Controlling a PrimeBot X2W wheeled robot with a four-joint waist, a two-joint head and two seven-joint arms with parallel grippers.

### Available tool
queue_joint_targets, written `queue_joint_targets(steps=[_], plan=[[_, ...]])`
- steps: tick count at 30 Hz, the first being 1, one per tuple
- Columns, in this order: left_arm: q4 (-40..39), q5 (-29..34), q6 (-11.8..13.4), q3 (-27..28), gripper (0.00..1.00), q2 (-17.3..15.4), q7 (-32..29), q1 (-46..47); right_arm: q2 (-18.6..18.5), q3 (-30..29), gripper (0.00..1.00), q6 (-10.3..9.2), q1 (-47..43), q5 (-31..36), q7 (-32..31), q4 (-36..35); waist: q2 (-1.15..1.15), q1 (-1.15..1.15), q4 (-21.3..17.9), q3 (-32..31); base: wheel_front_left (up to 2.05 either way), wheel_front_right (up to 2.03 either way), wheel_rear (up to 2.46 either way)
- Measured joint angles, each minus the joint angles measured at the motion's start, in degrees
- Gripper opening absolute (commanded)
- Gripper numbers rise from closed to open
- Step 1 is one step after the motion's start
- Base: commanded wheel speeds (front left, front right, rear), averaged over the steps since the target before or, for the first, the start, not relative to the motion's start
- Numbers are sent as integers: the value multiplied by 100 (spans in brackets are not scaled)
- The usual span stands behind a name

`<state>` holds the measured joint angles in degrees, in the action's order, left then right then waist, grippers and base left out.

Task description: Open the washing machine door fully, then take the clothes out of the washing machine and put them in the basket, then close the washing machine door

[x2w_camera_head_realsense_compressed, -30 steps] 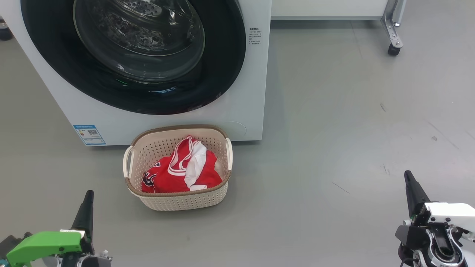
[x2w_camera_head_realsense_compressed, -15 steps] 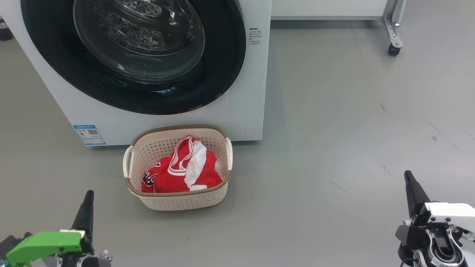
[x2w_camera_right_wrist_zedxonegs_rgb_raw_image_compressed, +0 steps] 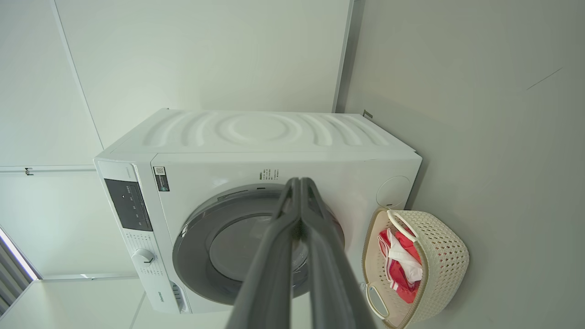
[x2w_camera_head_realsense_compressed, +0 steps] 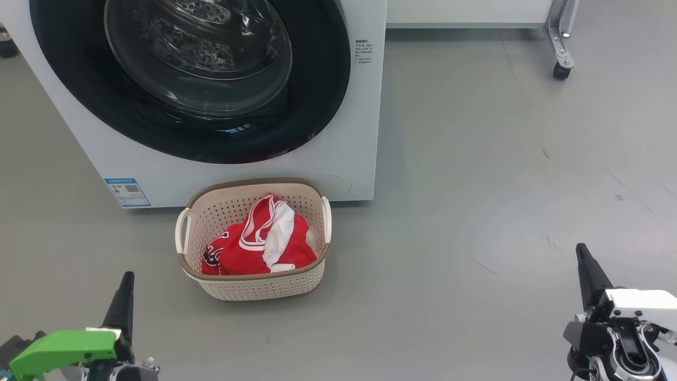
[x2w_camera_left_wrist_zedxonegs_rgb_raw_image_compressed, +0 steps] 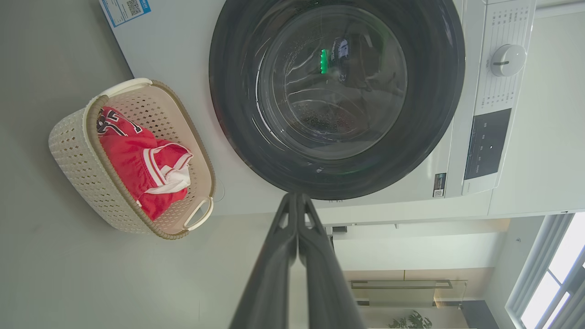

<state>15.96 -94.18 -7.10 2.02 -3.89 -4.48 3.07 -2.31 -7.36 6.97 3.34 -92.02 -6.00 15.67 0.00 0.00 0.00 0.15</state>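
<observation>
Inspecting the arms, you are seeing both parked low and well apart from the work. The left gripper (x2w_camera_head_realsense_compressed: pixel 127 280) is pointing up at the lower left of the head view and the right gripper (x2w_camera_head_realsense_compressed: pixel 583 253) at the lower right, each over bare floor (x2w_camera_head_realsense_compressed: pixel 476 222). Both sets of jaws are pressing fully together and gripping nothing.

The clothes (x2w_camera_head_realsense_compressed: pixel 243 256) are lying in the basket (x2w_camera_head_realsense_compressed: pixel 254 288), which is standing on the floor just in front of the washing machine (x2w_camera_head_realsense_compressed: pixel 362 132). The washing machine door (x2w_camera_head_realsense_compressed: pixel 317 106) is sitting shut.

A blue label (x2w_camera_head_realsense_compressed: pixel 127 191) with a QR code is showing at the machine's lower corner. Its print, and the small print beside the door, are proving too small to read. Dark numerals on the jersey are lying partly folded.

The left wrist view is adding the dial (x2w_camera_left_wrist_zedxonegs_rgb_raw_image_compressed: pixel 507 59) and the dark control panel (x2w_camera_left_wrist_zedxonegs_rgb_raw_image_compressed: pixel 486 144). The right wrist view is adding the ribbed side panel (x2w_camera_right_wrist_zedxonegs_rgb_raw_image_compressed: pixel 256 130).
</observation>
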Motion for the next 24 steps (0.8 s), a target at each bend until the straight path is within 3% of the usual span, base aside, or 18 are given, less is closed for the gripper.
queue_joint_targets(steps=[24], plan=[[0, 0, 0, 8, 0, 3, 0, 2, 0, -2, 0, 0, 0, 0, 0, 0, 0, 0, 1, 1, 0, 0, 0]])
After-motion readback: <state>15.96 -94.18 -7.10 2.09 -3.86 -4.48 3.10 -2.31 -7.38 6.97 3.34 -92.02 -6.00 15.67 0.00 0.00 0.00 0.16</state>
